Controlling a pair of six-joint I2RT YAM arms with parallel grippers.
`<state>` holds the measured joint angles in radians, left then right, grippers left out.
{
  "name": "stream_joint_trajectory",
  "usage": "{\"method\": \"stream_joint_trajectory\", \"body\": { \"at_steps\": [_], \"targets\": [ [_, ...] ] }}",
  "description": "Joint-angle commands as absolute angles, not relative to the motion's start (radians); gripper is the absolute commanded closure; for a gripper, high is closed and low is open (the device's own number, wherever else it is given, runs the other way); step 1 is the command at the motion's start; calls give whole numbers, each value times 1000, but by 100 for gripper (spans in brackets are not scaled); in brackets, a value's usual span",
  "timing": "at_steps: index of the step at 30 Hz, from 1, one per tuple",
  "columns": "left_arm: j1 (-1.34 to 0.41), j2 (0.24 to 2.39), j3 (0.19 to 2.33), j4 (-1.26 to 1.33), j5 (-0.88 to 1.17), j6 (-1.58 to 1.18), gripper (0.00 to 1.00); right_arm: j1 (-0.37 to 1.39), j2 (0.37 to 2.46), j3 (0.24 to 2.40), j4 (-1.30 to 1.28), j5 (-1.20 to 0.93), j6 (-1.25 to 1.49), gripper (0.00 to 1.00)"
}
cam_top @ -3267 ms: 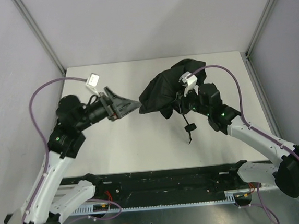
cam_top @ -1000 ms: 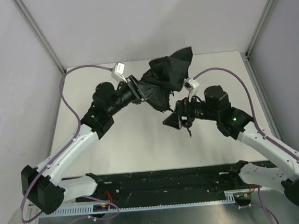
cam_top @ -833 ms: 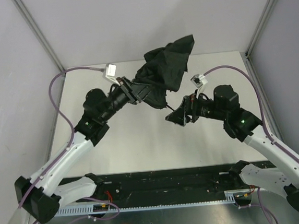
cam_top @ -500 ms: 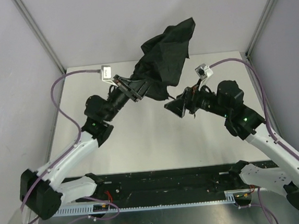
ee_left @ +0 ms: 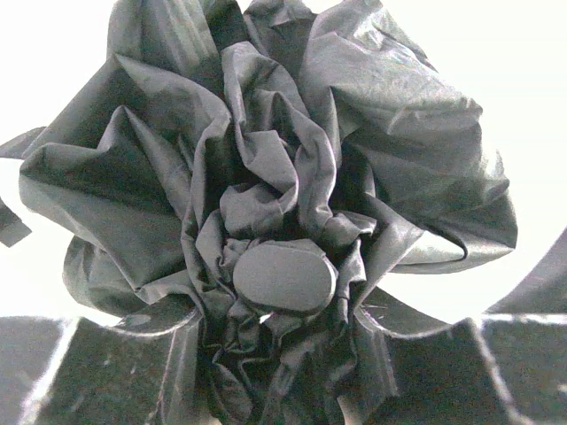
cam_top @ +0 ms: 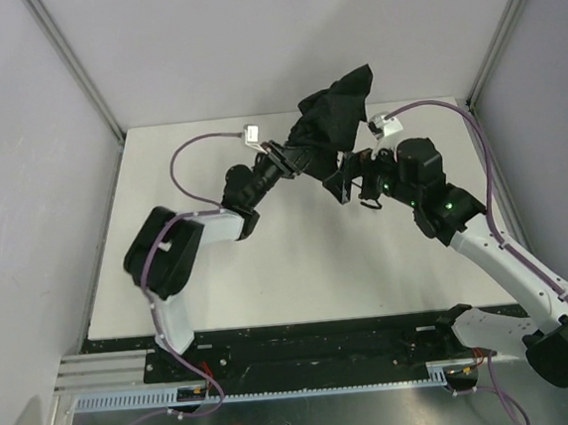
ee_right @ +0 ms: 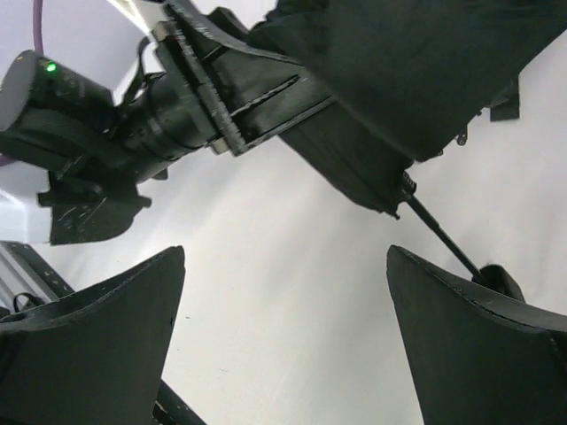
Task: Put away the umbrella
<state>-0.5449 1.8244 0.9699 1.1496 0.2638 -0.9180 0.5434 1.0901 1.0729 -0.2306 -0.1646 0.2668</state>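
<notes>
While the white desk (cam_top: 220, 278) looks the same as a moment ago, both arms have shifted. The left arm (cam_top: 169, 257) was stretched out from the near left corner half a second ago. It is now folded tight, its elbow drawn in over the left side of the desk and its wrist reaching toward the far right. The right arm (cam_top: 497, 254) has pushed its wrist a little farther from its base.

The umbrella (cam_top: 334, 119), a crumpled bundle of black fabric, is held off the desk near the far edge. It sits farther right than before and just behind the right arm's wrist. About three seconds ago it was held off the desk by the right arm.

The left pincer (cam_top: 292, 158) is clenched on the umbrella's gathered end. The left wrist view shows fabric bunched between its fingers (ee_left: 97, 372) around an oval cap (ee_left: 283, 279).

The right pincer (cam_top: 344, 184) stands released, its fingers (ee_right: 97, 354) spread wide and holding nothing. It is closer to the bundle than a second ago but is not touching it.

A thin black strand (ee_right: 438, 235) slants down from the fabric's lower edge.
</notes>
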Motion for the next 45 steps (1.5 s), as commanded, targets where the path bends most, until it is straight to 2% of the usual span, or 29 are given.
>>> {"method": "stream_joint_trajectory", "body": {
  "at_steps": [1, 6, 9, 12, 16, 25, 30, 38, 43, 45],
  "targets": [
    [-514, 1974, 1068, 1552, 290, -1010, 100, 537, 1111, 1092, -283, -123, 219, 2],
    [-503, 2080, 989, 1623, 293, -1051, 100, 555, 1143, 1019, -233, -152, 192, 3],
    [-502, 2110, 883, 1647, 267, -1083, 100, 587, 1188, 983, -163, -185, 160, 7],
    [-500, 2132, 788, 1670, 234, -1126, 100, 652, 1253, 964, -91, -174, 71, 16],
    [-504, 2120, 666, 1676, 181, -1181, 100, 755, 1358, 943, 26, -47, -106, 25],
    [-516, 2177, 454, 1675, 76, -1366, 100, 857, 1586, 940, 164, 75, -402, 22],
    [-510, 2172, 360, 1670, 40, -1435, 100, 899, 1658, 947, 161, 77, -503, 26],
    [-495, 2193, 306, 1601, 81, -1554, 100, 959, 1778, 974, 185, 117, -578, 20],
    [-465, 2184, 280, 1588, 122, -1568, 100, 962, 1907, 1015, 239, 220, -660, 22],
    [-456, 2167, 276, 1570, 144, -1572, 100, 963, 1962, 1039, 255, 253, -686, 27]
  ]
}}
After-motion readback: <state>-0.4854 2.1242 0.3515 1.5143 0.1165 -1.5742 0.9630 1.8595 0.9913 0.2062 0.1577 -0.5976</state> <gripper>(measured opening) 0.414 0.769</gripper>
